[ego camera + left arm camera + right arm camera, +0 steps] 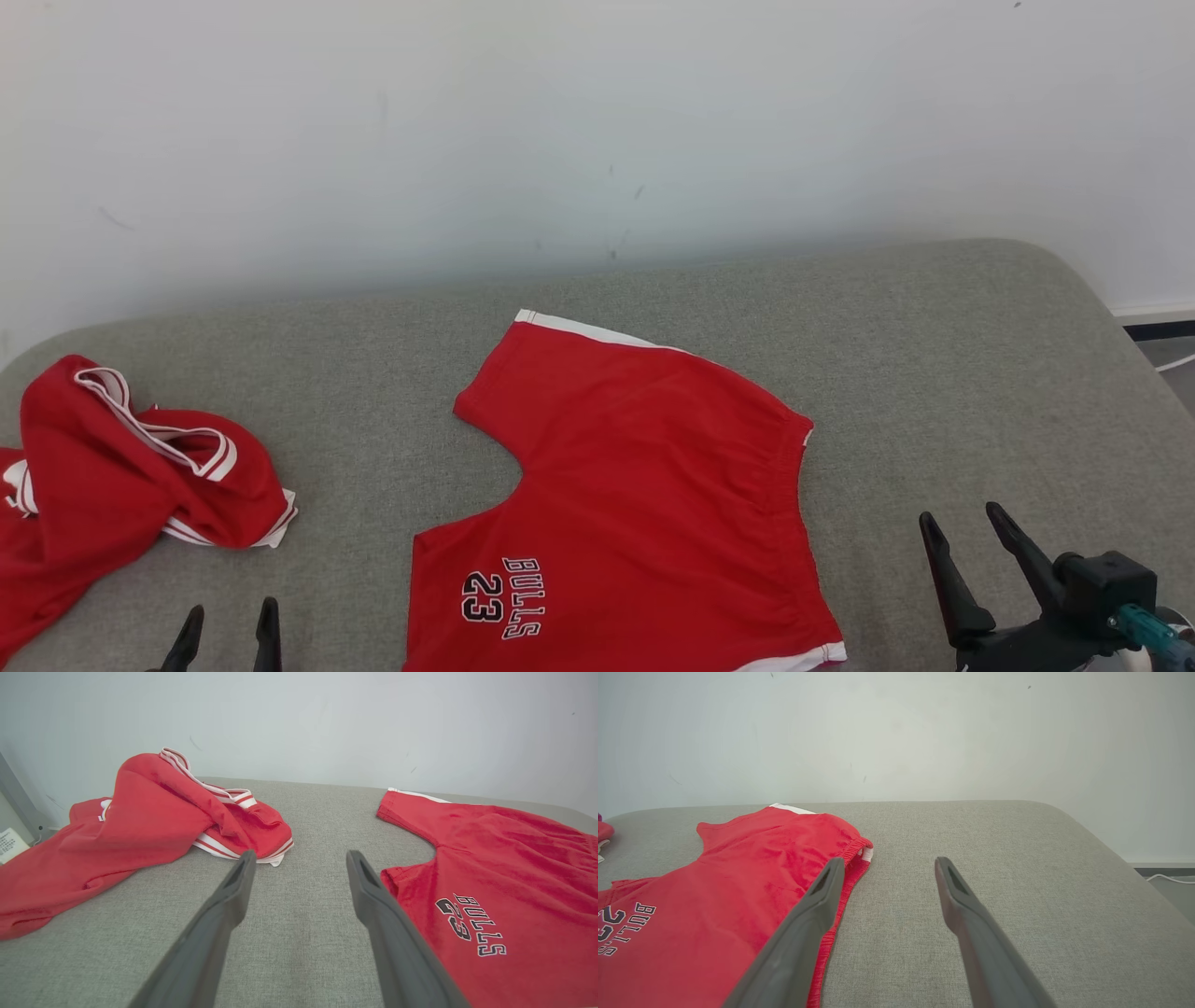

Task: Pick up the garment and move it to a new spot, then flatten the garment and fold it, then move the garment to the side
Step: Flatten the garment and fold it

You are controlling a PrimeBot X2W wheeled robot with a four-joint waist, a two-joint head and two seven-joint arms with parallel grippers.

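The garment (644,495) is a pair of red shorts with white trim and "BULLS 23" printed on one leg. It lies spread flat at the middle of the grey padded table (934,373). My left gripper (233,609) is open near the front edge, just left of the shorts, and holds nothing. In the left wrist view the left gripper (301,855) hovers over bare fabric, with the shorts (504,868) to its right. My right gripper (959,513) is open and empty at the front right. In the right wrist view the right gripper (889,861) is beside the waistband of the shorts (738,891).
A crumpled red jersey (121,457) with white-striped trim lies in a heap at the table's left end, as the left wrist view also shows the jersey (154,807). A pale wall runs behind the table. The table's rounded right edge drops to the floor (1167,359).
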